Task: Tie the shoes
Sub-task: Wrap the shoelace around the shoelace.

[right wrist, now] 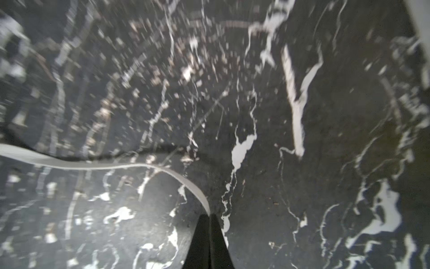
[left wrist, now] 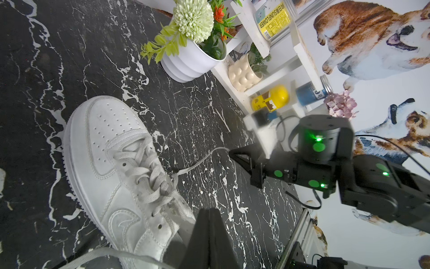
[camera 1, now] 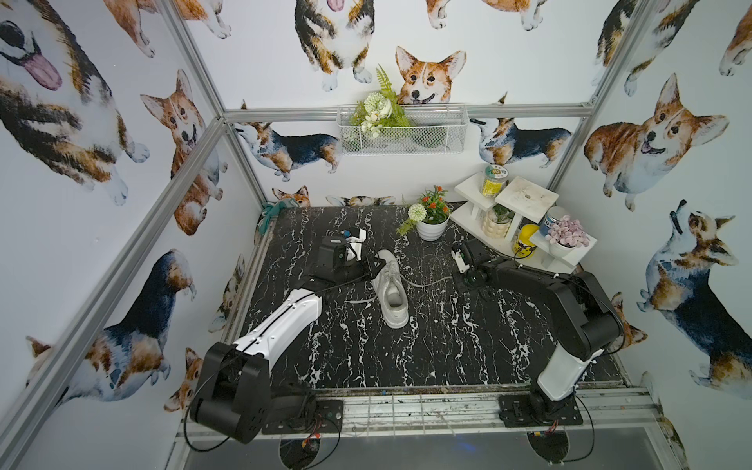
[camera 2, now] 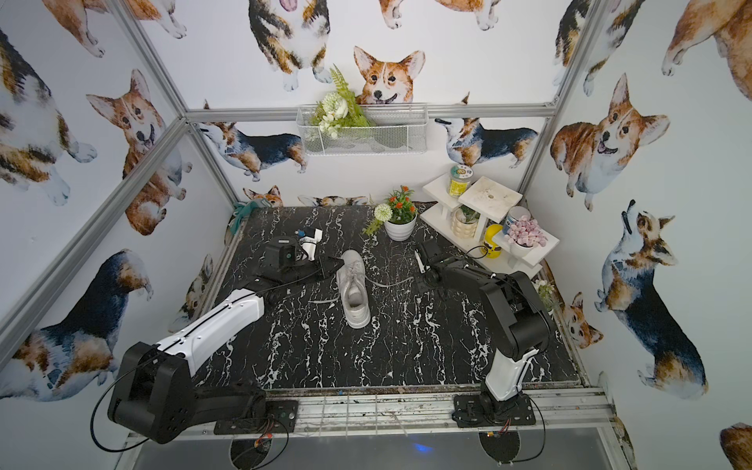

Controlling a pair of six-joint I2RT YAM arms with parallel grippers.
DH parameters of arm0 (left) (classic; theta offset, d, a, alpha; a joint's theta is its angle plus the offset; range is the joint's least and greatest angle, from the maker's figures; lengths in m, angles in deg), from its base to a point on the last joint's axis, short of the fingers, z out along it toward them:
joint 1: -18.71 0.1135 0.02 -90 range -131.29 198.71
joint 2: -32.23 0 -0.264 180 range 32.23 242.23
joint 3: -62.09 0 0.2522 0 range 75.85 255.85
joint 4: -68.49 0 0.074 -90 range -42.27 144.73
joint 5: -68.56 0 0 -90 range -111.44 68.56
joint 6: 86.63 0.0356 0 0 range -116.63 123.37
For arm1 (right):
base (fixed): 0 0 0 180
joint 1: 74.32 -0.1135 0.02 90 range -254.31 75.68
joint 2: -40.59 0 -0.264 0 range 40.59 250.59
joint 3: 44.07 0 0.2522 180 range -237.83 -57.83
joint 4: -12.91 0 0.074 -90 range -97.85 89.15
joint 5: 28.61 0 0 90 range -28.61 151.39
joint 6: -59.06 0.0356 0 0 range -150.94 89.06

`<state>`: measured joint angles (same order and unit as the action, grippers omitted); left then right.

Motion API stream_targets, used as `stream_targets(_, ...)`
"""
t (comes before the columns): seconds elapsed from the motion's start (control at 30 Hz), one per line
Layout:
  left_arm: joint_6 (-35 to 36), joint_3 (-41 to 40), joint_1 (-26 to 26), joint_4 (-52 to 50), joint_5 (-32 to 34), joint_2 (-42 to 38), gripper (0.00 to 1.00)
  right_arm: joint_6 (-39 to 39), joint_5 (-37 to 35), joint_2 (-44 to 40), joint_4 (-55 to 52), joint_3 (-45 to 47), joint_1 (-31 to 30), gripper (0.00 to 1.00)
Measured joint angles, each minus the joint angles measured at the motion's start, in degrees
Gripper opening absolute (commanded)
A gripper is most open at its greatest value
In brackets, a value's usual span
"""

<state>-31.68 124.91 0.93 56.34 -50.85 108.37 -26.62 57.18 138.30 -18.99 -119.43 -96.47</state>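
the white leather sneaker (camera 1: 390, 291), likely light, sits on the black marbled table (camera 1: 447, 346) near the white flower pot (camera 1: 431, 230), its limp flat lace (right wrist: 93, 165) best pinched at its end, as the right hand (right wrist: 210, 217) does; left hand (left wrist: 209, 210) closed.

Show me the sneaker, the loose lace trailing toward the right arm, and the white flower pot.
sneaker (camera 1: 389, 280), in a top view, mid-shoe at the laces.
lace (right wrist: 93, 165), right wrist view, middle of the flat strip.
white flower pot (left wrist: 186, 65), left wrist view, its ribbed side wall.
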Motion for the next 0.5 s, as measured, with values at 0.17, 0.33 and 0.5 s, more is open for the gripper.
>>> stream_targets(0.17,0.0,0.0,-0.2,0.0,-0.2,-0.5,0.0,0.0,5.2,-2.4,0.1,-11.6,-4.8,0.0)
stream_targets(0.33,0.0,-0.6,-0.3,0.7,-0.5,-1.4,0.0,0.3,10.8,4.5,-0.2,-27.9,-10.6,0.0)
stream_targets(0.5,0.0,-1.5,-0.5,1.0,-0.6,-2.4,0.0,1.3,14.3,15.9,-2.4,-45.2,-15.1,0.0)
